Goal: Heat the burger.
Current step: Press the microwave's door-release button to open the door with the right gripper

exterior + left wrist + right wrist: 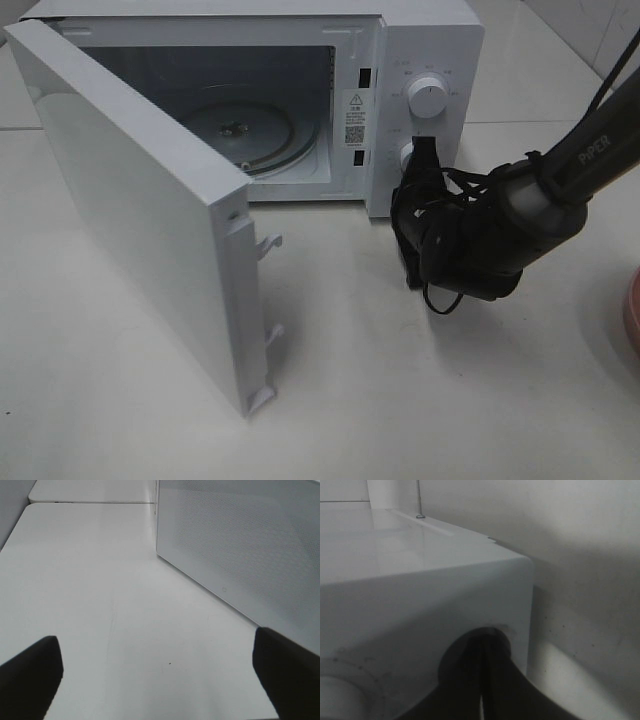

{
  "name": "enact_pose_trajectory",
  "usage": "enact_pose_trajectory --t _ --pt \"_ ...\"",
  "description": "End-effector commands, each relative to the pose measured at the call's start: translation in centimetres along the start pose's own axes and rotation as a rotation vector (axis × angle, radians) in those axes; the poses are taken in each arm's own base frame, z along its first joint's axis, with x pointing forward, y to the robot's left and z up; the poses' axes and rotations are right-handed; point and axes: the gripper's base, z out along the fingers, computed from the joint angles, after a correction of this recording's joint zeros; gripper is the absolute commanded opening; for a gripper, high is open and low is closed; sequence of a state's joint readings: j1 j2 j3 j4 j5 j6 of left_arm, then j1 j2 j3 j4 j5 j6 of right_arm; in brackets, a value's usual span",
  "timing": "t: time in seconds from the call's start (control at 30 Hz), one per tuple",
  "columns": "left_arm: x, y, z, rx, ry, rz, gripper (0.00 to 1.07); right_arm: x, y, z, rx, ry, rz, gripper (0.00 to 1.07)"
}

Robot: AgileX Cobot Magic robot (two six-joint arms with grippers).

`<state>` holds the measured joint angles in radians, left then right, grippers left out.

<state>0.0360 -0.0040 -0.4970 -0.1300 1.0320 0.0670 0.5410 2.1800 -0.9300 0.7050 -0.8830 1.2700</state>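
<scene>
White table [450, 400] carries a white boxy microwave oven [450, 50], its flat white door [130, 200] swung wide open toward the camera's left. Black right arm [560, 190] reaches in from the right to the control panel. Round glass turntable [245, 130] lies bare in the cavity. Rim of a pink plate [632, 310] at the far right edge. Upper white dial [430, 97] free; lower dial [407, 155] half hidden behind the right tool [425, 150], jaws closed together, nothing between them, contact unclear. Left tool [157, 672] spread wide, holding nothing, over the table beside the door. Burger shows in no view
</scene>
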Motion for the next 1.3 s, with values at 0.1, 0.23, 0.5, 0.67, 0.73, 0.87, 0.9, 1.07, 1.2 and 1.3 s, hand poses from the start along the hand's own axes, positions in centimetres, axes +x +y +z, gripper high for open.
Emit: enact_pose_trajectory --t 0.1,0.23,0.5,0.67,0.73,0.87,0.9,1.07,1.2,1.3 --pt "0.2 -0.1 -0.3 0.005 -0.029 -0.003 0.98 -0.3 3.4 0.0 -0.193 0.027 0.008 0.0" --pt "0.2 -0.1 -0.3 0.005 -0.029 -0.003 0.98 0.0 2.7 -0.3 -0.156 0.05 0.03 0.0" --pt "0.2 -0.1 -0.3 0.005 -0.029 -0.003 0.98 0.5 1.3 -1.4 -0.098 0.079 0.015 0.0" --pt "0.2 -0.1 -0.3 0.005 -0.029 -0.003 0.98 0.0 1.2 -2.3 -0.086 0.079 -0.001 0.0" --pt "0.2 -0.1 -0.3 0.005 -0.029 -0.003 0.98 -0.1 0.8 -2.8 -0.037 0.091 -0.008 0.0" --pt "0.2 -0.1 -0.3 0.005 -0.029 -0.003 0.98 -0.4 0.5 -3.4 -0.017 0.09 -0.015 0.0" --pt "0.2 -0.1 -0.3 0.005 -0.029 -0.003 0.98 -0.7 0.4 -3.8 -0.01 0.088 -0.026 0.0" --pt "0.2 -0.1 -0.3 0.005 -0.029 -0.003 0.98 -1.1 0.3 -5.0 0.018 0.109 -0.066 0.0" --pt "0.2 -0.1 -0.3 0.005 -0.029 -0.003 0.98 -1.2 0.7 -6.1 0.041 0.15 -0.124 0.0" --pt "0.2 -0.1 -0.3 0.005 -0.029 -0.003 0.98 -1.1 0.8 -6.7 0.063 0.177 -0.169 0.0"
